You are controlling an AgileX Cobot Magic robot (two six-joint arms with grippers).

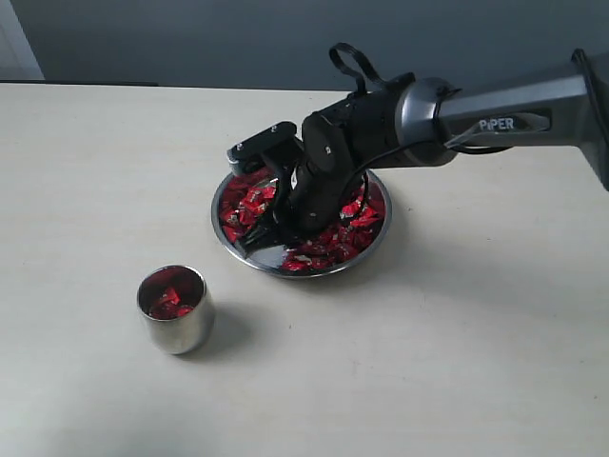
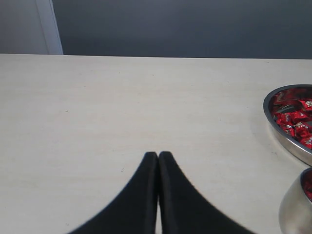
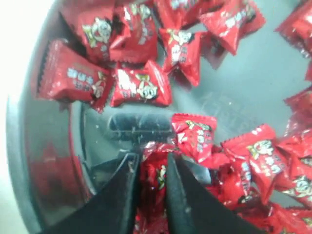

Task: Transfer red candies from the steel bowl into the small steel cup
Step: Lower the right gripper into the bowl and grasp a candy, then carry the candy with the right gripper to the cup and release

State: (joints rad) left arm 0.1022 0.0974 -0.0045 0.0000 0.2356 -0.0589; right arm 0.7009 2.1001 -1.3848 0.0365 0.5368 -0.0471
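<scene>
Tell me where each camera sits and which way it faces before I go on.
Exterior: off the arms, above the table, looking down at the steel bowl and small steel cup; right arm and right hand show.
Left wrist: low over the table, facing across it toward the wall; shut left hand shows.
Right wrist: close above the bowl, looking in; right hand pinches a red candy.
Shared: all see the bowl; exterior and left wrist also the cup.

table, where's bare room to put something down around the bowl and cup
Free: the wide table stretch left of the bowl and behind the cup; also the whole near side right of the cup, in front of the bowl. Tight: the strip between cup and bowl. Crowded: the bowl itself, full of candies with the right gripper in them.
</scene>
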